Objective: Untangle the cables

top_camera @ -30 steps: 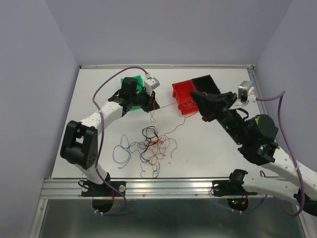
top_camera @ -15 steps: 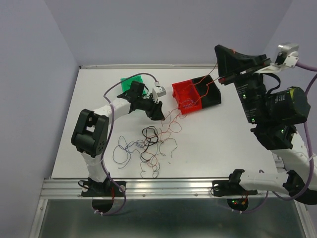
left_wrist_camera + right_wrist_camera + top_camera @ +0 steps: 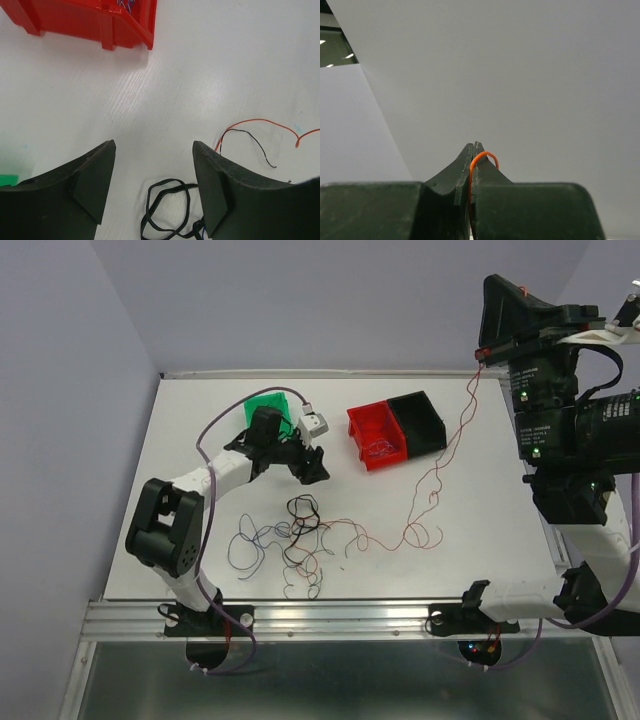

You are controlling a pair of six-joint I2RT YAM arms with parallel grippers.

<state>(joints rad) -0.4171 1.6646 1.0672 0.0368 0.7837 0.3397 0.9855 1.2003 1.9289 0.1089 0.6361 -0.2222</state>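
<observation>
The cables (image 3: 300, 538) lie as a loose tangle of red, black and blue-purple strands at the table's front middle, with a black loop (image 3: 303, 507) on its far side. My right gripper (image 3: 482, 352) is raised high at the right, shut on one orange wire (image 3: 440, 472) that hangs down and trails across the table into the tangle. The right wrist view shows that wire (image 3: 490, 155) pinched between the closed jaws (image 3: 474, 146). Just beyond the black loop, my left gripper (image 3: 312, 468) stands open and low. Nothing sits between its fingers (image 3: 97, 180), and the black loop (image 3: 167, 207) lies on the table under the gap.
A red bin (image 3: 375, 436) holding a few wires and a black bin (image 3: 420, 420) stand at the back middle. The red bin (image 3: 85, 20) lies straight ahead of the left gripper. A green bin (image 3: 266, 406) sits behind the left wrist.
The left gripper has opened and let go of its wire. The right gripper has risen up and to the right, drawing the orange wire away from the red bin and out along the table.
</observation>
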